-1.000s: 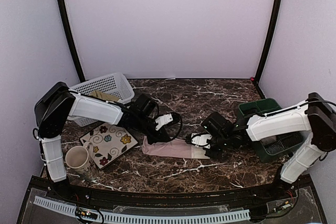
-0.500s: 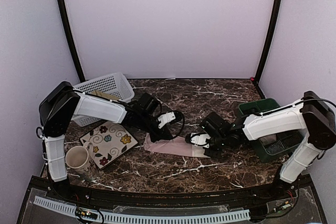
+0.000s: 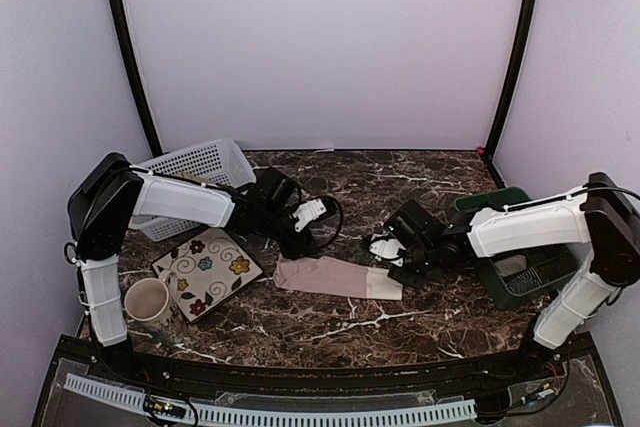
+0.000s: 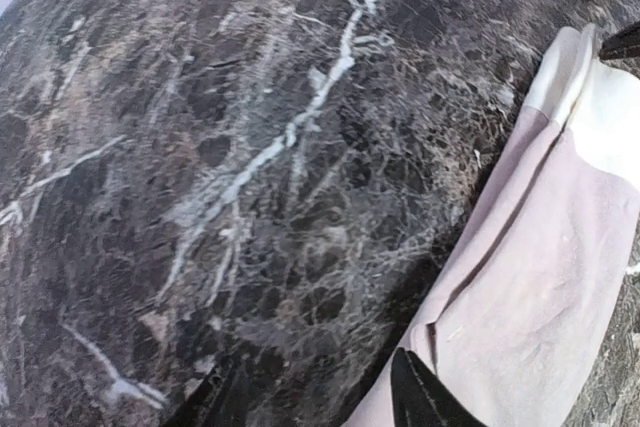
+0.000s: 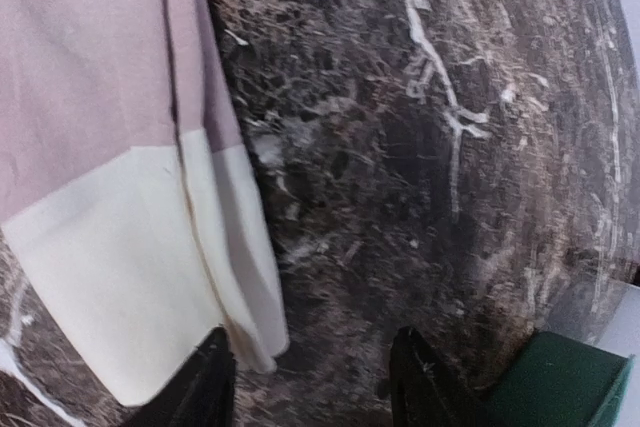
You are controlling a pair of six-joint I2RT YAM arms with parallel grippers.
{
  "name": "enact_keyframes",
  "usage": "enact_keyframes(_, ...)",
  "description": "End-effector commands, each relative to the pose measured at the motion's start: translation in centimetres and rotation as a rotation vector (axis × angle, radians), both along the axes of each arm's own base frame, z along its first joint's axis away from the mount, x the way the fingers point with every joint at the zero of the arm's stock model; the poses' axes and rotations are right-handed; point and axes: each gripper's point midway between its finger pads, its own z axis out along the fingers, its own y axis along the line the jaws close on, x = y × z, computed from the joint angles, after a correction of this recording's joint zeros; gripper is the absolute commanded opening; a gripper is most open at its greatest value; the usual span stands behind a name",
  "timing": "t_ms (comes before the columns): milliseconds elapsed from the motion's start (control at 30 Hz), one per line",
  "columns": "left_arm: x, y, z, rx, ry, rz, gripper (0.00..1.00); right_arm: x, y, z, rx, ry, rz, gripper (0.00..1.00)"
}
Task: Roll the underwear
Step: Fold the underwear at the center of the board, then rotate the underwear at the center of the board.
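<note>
The dusty pink underwear [image 3: 335, 277] lies flat on the marble table as a long folded strip, its cream waistband end at the right. My left gripper [image 3: 303, 237] hovers open just behind the strip's left end. In the left wrist view one dark fingertip [image 4: 415, 387] sits over the edge of the underwear [image 4: 540, 277] and nothing is between the jaws of the left gripper [image 4: 315, 377]. My right gripper [image 3: 385, 252] stands open just behind the waistband end. In the right wrist view the right gripper [image 5: 310, 347] spans bare marble beside the underwear [image 5: 100, 97].
A white basket [image 3: 195, 172] stands at the back left. A floral plate [image 3: 205, 272] and a cream mug [image 3: 150, 302] sit at the near left. A green bin [image 3: 520, 247] is at the right, under the right arm.
Both grippers have opened and let go of the pink underwear, then drawn back a little toward the rear. The strip now rests flat on the table.
</note>
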Motion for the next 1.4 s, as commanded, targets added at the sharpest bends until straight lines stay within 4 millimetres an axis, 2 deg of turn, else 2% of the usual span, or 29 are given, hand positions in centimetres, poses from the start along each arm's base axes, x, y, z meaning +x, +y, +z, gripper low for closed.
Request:
enact_keyframes(0,1.4,1.5,5.5,-0.026,-0.092,0.09,0.56,1.9,-0.5,4.0,0.09,-0.077,-0.108,0.57)
enact_keyframes(67,1.3,2.2,6.4,-0.031,-0.106,0.118,0.66,2.5,-0.6,5.7,0.146,-0.108,-0.138,0.65)
enact_keyframes(167,0.7,3.2,8.0,-0.054,-0.125,0.152,0.97,3.2,-0.6,9.1,0.296,-0.187,-0.182,0.79)
enact_keyframes(200,0.6,3.4,8.8,-0.071,-0.132,0.163,0.99,3.5,-0.3,11.0,0.376,-0.223,-0.189,0.83)
enact_keyframes(267,0.2,3.9,10.3,-0.109,-0.143,0.194,0.99,3.8,-0.7,13.8,0.533,-0.292,-0.249,0.98)
enact_keyframes(333,0.2,4.5,11.6,-0.147,-0.144,0.251,0.99,4.0,-0.8,15.8,0.645,-0.327,-0.274,1.0)
enact_keyframes(400,-0.3,5.1,12.0,-0.18,-0.097,0.303,0.99,3.9,-0.1,16.4,0.698,-0.291,-0.248,1.0)
enact_keyframes(500,-2.0,5.3,11.1,-0.182,-0.002,0.299,0.99,4.2,1.0,15.4,0.645,-0.168,-0.237,1.0)
enact_keyframes(700,-4.4,7.3,7.8,-0.086,0.096,0.33,0.99,4.5,2.4,9.7,0.556,0.235,-0.288,0.97)
enact_keyframes(800,-6.5,7.9,5.5,0.02,0.156,0.285,0.99,4.3,2.2,7.3,0.523,0.349,-0.316,0.97)
enact_keyframes(833,-7.0,8.3,4.4,0.081,0.165,0.283,0.99,4.2,2.2,5.7,0.498,0.392,-0.33,0.98)
enact_keyframes(933,-8.5,9.1,1.4,0.267,0.134,0.251,0.99,4.2,2.0,4.2,0.476,0.445,-0.343,0.98)
enact_keyframes(1033,-8.8,9.3,-0.1,0.365,0.081,0.226,0.99,3.9,1.6,2.6,0.45,0.498,-0.36,0.97)
enact_keyframes(1133,-8.4,9.1,-0.7,0.394,0.066,0.237,0.99,4.5,2.2,2.5,0.46,0.524,-0.364,0.95)
enact_keyframes(1367,-6.7,8.6,-1.7,0.446,0.006,0.254,0.99,3.9,2.8,2.1,0.512,0.603,-0.391,0.92)
